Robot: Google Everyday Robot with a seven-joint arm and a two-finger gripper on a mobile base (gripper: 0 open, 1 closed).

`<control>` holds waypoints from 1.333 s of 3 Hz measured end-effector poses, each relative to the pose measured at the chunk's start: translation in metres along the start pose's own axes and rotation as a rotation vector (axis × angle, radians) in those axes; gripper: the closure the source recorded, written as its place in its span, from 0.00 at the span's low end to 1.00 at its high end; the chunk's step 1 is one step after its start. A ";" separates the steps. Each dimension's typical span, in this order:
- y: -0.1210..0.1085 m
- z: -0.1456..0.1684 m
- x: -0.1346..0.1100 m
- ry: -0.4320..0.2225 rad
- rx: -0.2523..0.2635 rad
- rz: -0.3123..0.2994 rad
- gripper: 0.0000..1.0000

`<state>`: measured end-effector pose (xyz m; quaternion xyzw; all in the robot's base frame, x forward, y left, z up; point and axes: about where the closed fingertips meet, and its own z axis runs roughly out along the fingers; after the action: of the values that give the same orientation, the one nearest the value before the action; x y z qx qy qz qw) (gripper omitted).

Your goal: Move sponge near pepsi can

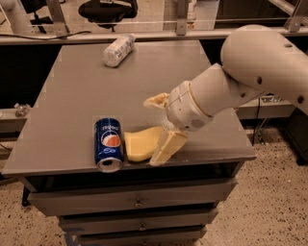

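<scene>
The pepsi can (109,143) lies on its side near the front edge of the grey table (72,96), silver top toward the front. The pale yellow sponge (138,143) lies flat on the table right beside the can, touching or almost touching its right side. My gripper (161,124) hangs just right of the sponge and is open. One pale fingertip (165,148) rests at the sponge's right edge. The other finger (156,101) is spread away toward the back. The sponge is not pinched.
A clear whitish plastic bottle (118,49) lies on its side at the back of the table. Drawers (134,202) sit under the tabletop. My white arm (250,72) reaches in from the right. A black chair (108,9) stands behind the rail.
</scene>
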<state>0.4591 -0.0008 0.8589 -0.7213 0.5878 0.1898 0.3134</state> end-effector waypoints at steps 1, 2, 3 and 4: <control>-0.001 -0.002 0.002 0.004 0.001 0.003 0.00; -0.019 -0.020 0.017 0.001 0.023 0.032 0.00; -0.057 -0.057 0.049 0.007 0.095 0.076 0.00; -0.100 -0.099 0.069 0.005 0.215 0.096 0.00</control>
<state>0.5623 -0.1065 0.9099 -0.6551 0.6393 0.1388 0.3779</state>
